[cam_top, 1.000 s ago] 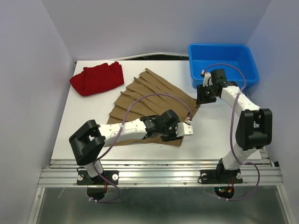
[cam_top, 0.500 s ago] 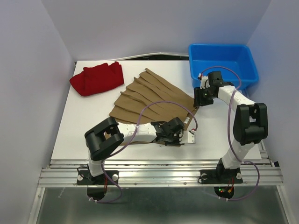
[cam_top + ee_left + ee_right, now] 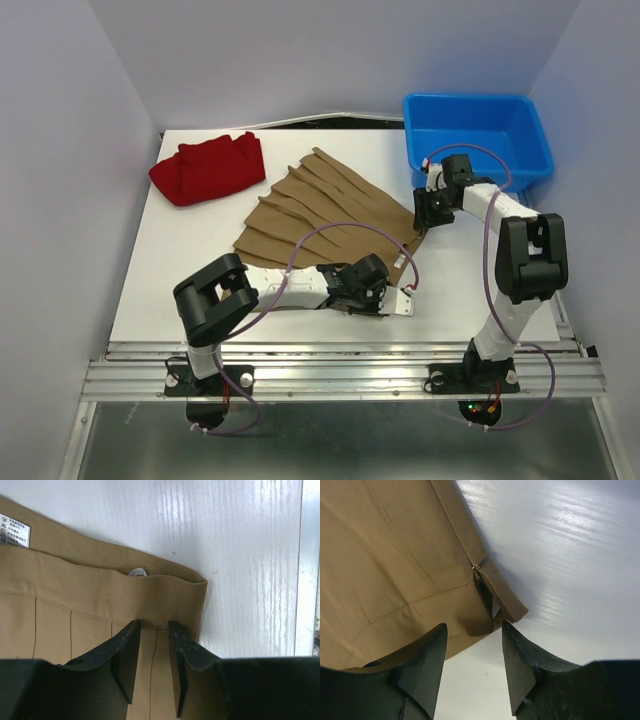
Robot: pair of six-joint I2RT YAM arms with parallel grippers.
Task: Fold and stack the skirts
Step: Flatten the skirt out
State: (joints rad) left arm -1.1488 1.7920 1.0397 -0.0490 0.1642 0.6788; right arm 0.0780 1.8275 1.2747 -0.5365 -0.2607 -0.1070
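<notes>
While the overhead view takes in the whole table (image 3: 200,270), the tan skirt (image 3: 320,205) lies spread flat at its middle, pleats fanning toward the far side, and the red skirt (image 3: 208,168) sits bunched at the far left corner, just apart from it. A blue bin (image 3: 470,99) stands at the far right corner. The left gripper (image 3: 385,298) reaches low across the near edge to the tan skirt's near right corner, and the right gripper (image 3: 424,220) is down at its far right corner, just beside the bin. From the left wrist, the left gripper (image 3: 152,627) rests on the tan skirt (image 3: 75,595) just short of the waistband, its jaws a little apart with flat cloth showing in the gap; a white care label (image 3: 15,530) is sewn near the left edge. From the right wrist, the right gripper (image 3: 473,627) has its jaws standing wide, the corner of the tan skirt (image 3: 385,555) lying between them, a small zipper pull (image 3: 476,570) at its edge, nothing clamped.
</notes>
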